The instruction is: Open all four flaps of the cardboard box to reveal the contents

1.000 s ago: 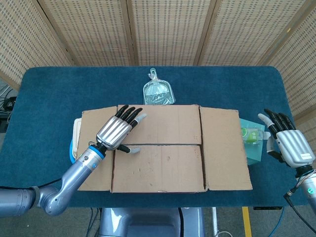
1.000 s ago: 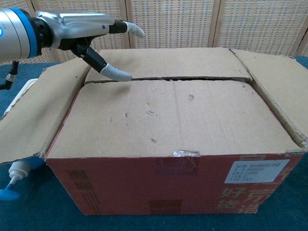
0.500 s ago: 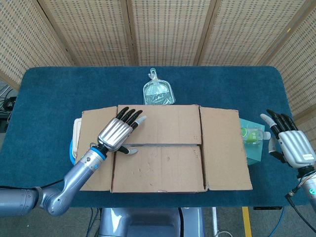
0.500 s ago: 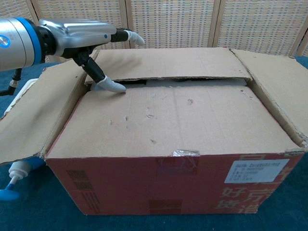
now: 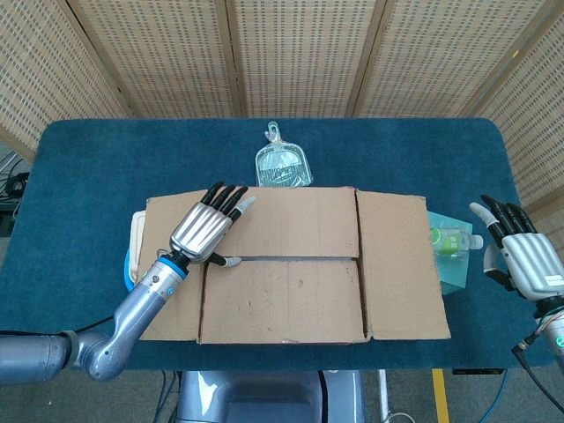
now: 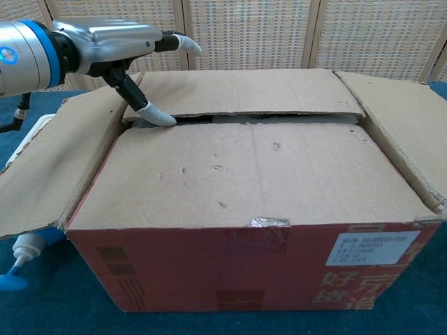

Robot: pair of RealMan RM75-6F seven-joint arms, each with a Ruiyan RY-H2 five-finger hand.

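Cardboard box point(image 5: 291, 264) is sitting centre frame, side flaps out, two long flaps closed. I'm hovering my left hand point(image 5: 203, 231) over the far flap point(image 6: 244, 91), fingers apart, thumb point(image 6: 150, 112) dipping into the seam; hook under, lift gently. Right hand point(image 5: 529, 260) is idling spread, lower right.

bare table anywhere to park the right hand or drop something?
Free: the blue table behind the box, either side of the dustpan. Crowded: the bottle sits between the box and the right hand; a pump bottle lies under the left flap.
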